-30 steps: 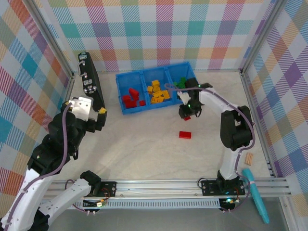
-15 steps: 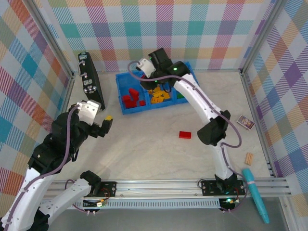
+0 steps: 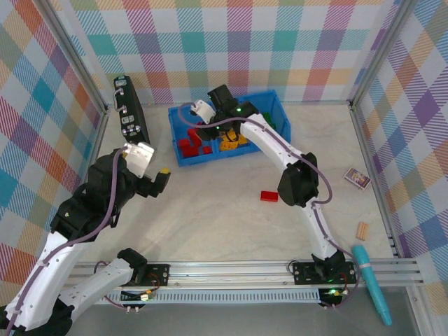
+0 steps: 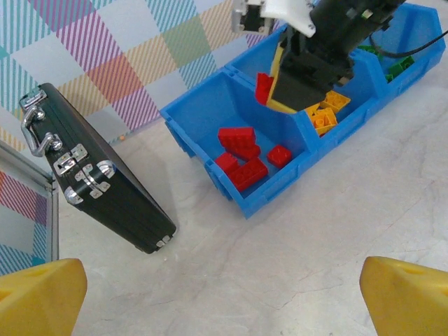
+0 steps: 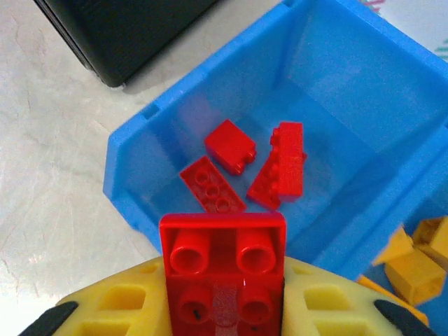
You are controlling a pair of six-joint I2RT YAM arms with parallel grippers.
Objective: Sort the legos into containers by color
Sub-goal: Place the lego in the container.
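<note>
Case (image 3: 130,116) left of bins (image 3: 189,159), lego (image 3: 269,196) before bins

Claw: the right claw (image 5: 224,308) grips a red lego between its yellow fingers (image 5: 119,308).
Held lego: the red lego (image 5: 222,245) shows its hollow underside with round tubes.
Blue bin: one box of the blue bin (image 5: 126,168) has several red legos (image 5: 229,145) lying close together.
Next box: orange-yellow legos (image 5: 413,262) lie past the wall on the right.
Worktop: the worktop (image 5: 49,175) is pale, with a black flat thing (image 5: 119,35) at the top left.
</note>
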